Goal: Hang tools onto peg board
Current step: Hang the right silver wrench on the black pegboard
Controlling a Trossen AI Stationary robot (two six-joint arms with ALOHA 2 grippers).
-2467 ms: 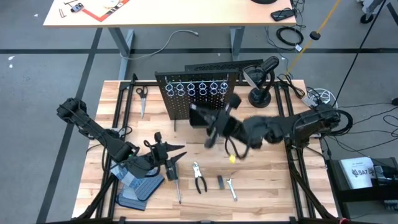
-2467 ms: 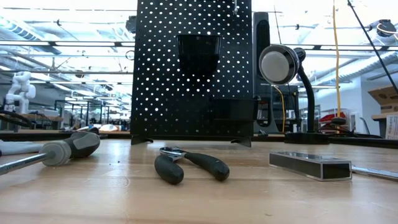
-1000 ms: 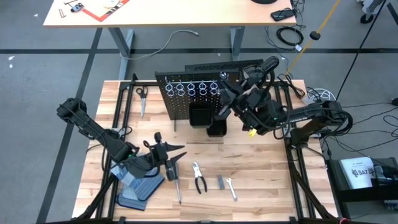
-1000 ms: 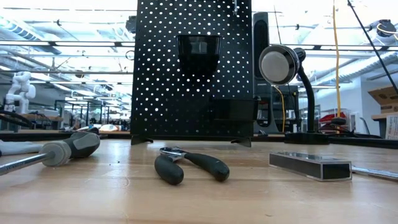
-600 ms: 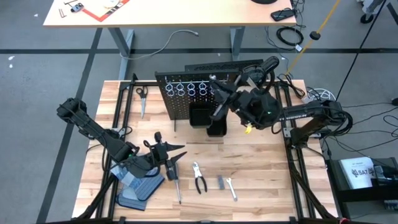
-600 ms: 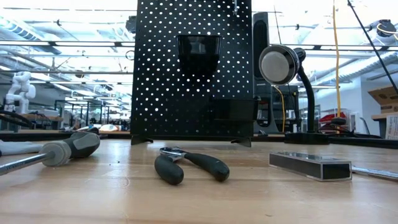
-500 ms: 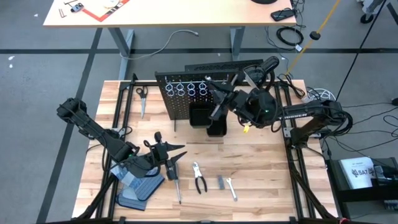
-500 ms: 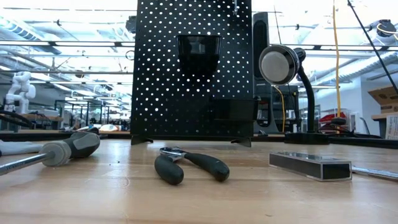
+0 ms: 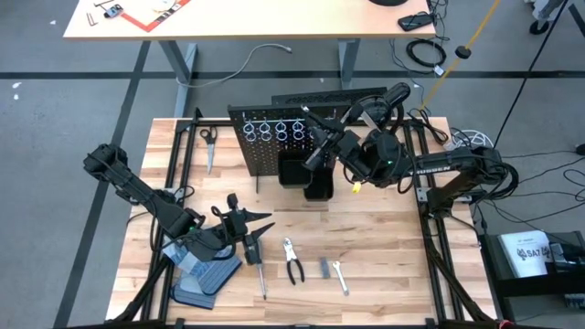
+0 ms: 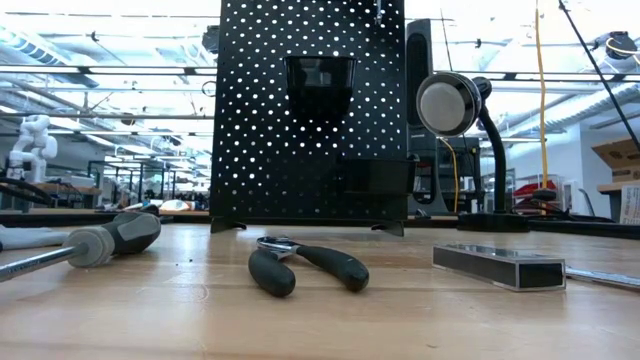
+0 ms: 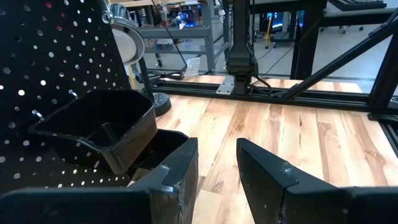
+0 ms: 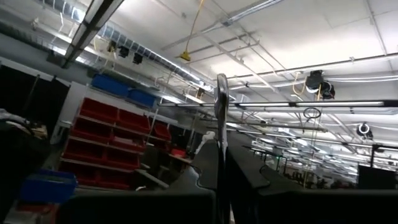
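The peg board point(image 9: 274, 137) stands upright at the table's far side, with a row of silver ring holders point(image 9: 283, 129) and black bins point(image 9: 294, 170). My right gripper point(image 9: 322, 146) is level with the board's top, near the rings' right end, shut on a thin silver tool point(image 12: 221, 106). My left gripper point(image 9: 245, 222) hovers open over the table's near left with nothing between its fingers point(image 11: 177, 177). A screwdriver point(image 9: 260, 271), pliers point(image 9: 292, 262), a grey metal piece point(image 9: 324, 267) and a small wrench point(image 9: 340, 277) lie flat on the table. My right gripper pinches the thin silver tool between its two shut fingers point(image 12: 242, 171), holding its lower part point(image 12: 221, 146). The fingers come from the table's right, slanting upward. The tool sticks out past the fingertips edge-on, lifted clear, its free end point(image 9: 312, 120) by the ring holders.
A desk lamp point(image 9: 384, 123) stands right of the board, behind my right arm. Scissors point(image 9: 207, 146) lie at the far left. Grey-and-blue gloves point(image 9: 206, 274) lie under my left arm. Bare wood point(image 9: 393, 247) stretches across the near right.
My right gripper, still shut on the silver tool, has moved toward the table's far side, to the peg board's top. It has rolled about its own axis and tipped its fingers upward. The tools on the table have not moved.
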